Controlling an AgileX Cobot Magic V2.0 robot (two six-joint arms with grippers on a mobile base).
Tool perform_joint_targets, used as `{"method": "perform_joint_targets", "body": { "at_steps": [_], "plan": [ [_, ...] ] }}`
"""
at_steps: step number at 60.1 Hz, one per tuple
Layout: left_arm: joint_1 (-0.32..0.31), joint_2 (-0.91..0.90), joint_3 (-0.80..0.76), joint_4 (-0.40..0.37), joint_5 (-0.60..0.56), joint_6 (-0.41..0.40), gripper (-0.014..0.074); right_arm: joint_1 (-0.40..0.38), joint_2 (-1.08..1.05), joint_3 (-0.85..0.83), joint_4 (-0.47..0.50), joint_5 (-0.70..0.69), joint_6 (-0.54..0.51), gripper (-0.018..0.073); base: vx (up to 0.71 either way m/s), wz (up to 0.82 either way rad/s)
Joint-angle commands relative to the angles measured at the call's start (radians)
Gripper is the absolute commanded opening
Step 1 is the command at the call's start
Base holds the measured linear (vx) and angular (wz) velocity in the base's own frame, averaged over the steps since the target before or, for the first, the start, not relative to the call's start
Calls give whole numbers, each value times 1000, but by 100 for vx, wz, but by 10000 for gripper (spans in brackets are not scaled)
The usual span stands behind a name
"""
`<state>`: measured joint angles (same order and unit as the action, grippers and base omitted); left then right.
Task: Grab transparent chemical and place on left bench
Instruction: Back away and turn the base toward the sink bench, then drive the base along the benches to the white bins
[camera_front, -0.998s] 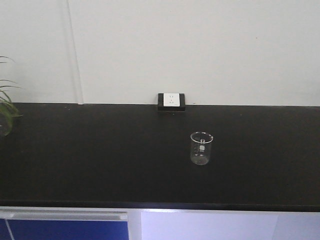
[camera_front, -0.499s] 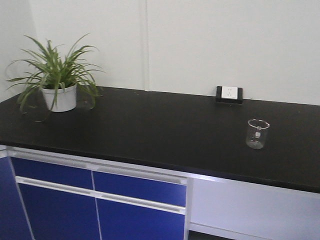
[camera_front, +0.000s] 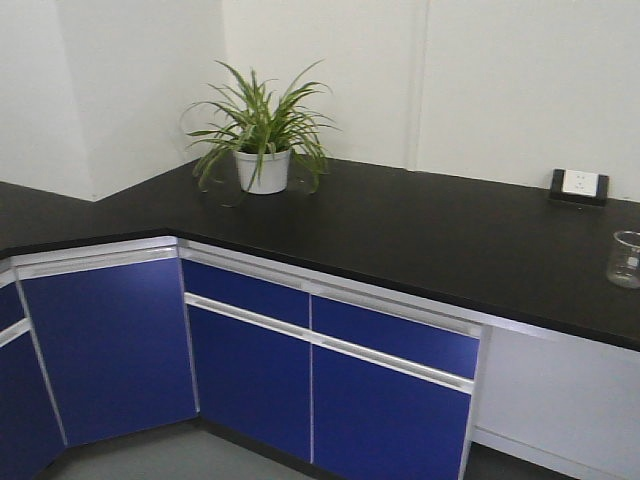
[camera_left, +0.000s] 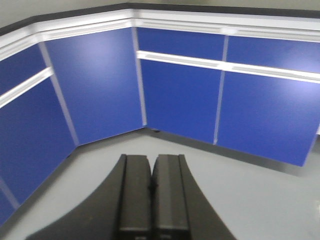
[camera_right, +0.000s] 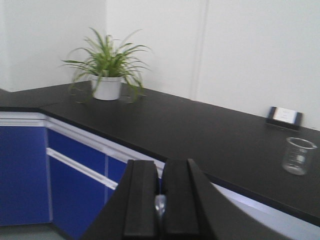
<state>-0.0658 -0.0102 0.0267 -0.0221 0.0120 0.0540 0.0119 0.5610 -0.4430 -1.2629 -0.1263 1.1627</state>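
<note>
My right gripper is shut and empty. My left gripper is shut and empty, high over the grey floor in front of blue cabinet doors. A black worktop stretch runs along the plain left wall in the front view; no white bins show on it. Neither gripper appears in the front view.
A squat clear beaker without pipette stands on the black worktop at far right, also in the right wrist view. A wall socket sits behind it. A potted plant stands in the corner. Blue cabinets below.
The front view has swung left: the beaker and socket slid from the middle to the right edge, and the plant, the corner and the left worktop stretch came into view.
</note>
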Motion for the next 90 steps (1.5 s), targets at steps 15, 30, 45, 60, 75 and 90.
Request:
{"method": "perform_joint_targets", "body": {
  "at_steps": [15, 30, 45, 60, 75, 90],
  "plan": [
    [-2, -19, 16, -1, -78, -8, -3, -3, -1, -30, 2, -18, 1, -3, -18, 51],
    [-2, -19, 16, -1, -78, -8, -3, -3, -1, -30, 2, -19, 1, -3, -11, 57],
    [-2, -19, 16, -1, -78, -8, -3, -3, -1, -30, 2, -19, 1, -3, -5, 76],
    [-2, -19, 16, -1, -78, -8, -3, -3, -1, -30, 2, -19, 1, -3, 1, 79],
    [-2, -19, 16, -1, -78, -8, -3, -3, -1, -30, 2, -19, 1, -3, 8, 69],
    [-2, -19, 16, -1, -78, -8, -3, -3, -1, -30, 2, -19, 1, -3, 13, 60]
  ]
}}
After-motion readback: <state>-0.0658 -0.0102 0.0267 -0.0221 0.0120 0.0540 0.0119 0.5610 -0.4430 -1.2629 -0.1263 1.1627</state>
